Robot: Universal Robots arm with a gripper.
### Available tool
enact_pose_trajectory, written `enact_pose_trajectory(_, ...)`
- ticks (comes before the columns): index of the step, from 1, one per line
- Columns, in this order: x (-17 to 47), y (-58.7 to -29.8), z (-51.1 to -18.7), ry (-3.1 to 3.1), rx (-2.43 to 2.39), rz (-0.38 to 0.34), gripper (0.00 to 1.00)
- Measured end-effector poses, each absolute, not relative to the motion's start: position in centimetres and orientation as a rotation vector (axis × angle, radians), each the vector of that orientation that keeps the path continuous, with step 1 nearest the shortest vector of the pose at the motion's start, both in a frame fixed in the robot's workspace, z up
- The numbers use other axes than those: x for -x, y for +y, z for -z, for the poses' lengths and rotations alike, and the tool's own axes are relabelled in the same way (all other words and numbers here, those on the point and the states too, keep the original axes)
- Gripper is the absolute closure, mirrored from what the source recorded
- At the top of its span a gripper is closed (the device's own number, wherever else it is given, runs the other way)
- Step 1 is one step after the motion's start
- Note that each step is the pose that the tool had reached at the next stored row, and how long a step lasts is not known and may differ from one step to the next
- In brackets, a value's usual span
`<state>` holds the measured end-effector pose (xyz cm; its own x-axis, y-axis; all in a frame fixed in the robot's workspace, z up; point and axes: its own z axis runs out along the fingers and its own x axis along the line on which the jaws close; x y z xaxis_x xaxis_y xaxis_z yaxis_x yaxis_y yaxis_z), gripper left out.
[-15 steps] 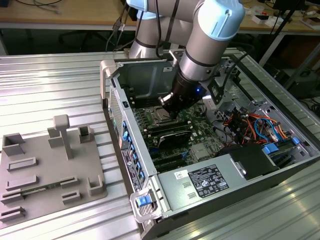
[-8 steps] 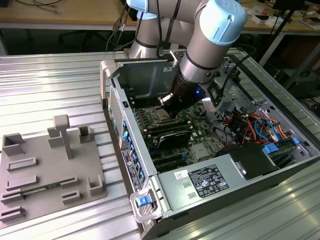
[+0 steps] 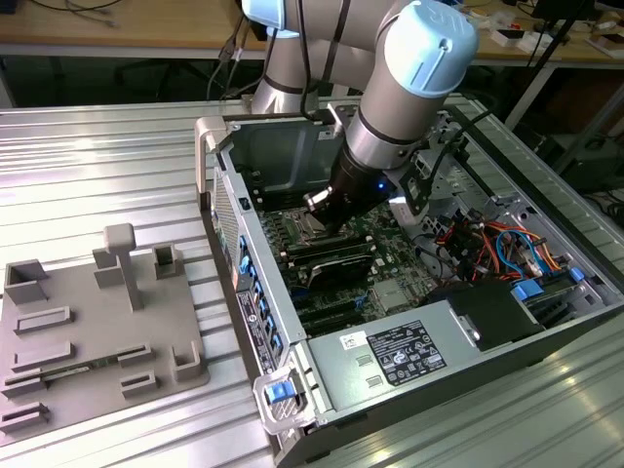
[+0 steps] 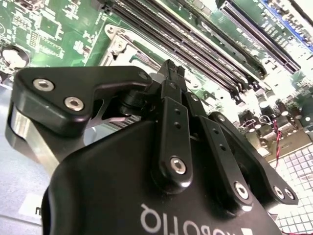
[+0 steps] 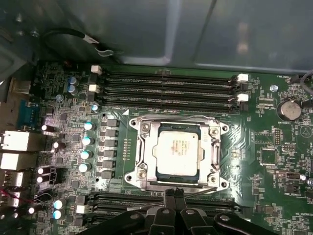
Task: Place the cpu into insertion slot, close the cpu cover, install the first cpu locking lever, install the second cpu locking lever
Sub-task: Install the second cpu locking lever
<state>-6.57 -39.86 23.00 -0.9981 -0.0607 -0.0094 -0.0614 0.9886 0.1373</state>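
Closest to the lens, saw the gripper with its black fingers pressed together, pinching nothing. Found its tip low over the motherboard, at the cover edge facing the nearer bank of long black memory slots. Noted a thin silvery rod running along that same edge, just beside the fingertips; could not tell whether touching.

Found the cpu seated flat in the insertion slot, silver-grey top up, near the middle of the board. Saw the cpu cover lowered around it, the metal frame lying level with the chip showing through the cut-out. Noted a second bank of memory slots along the far side of the socket, towards the case wall.

In the exterior view, saw the arm reaching down into the open computer case. Inside the case, made out the green board, a grey-labelled power-supply box at the near end, and a tangle of red, orange and blue cables towards the exterior view's right edge. Outside the case, on the ribbed metal table, found a grey fixture tray at the exterior view's left.
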Motion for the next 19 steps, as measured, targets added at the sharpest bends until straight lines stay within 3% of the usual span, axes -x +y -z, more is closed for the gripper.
enact_pose_trajectory(19,9.2,-40.0,-21.8,3.127,0.091,-0.219,0.89)
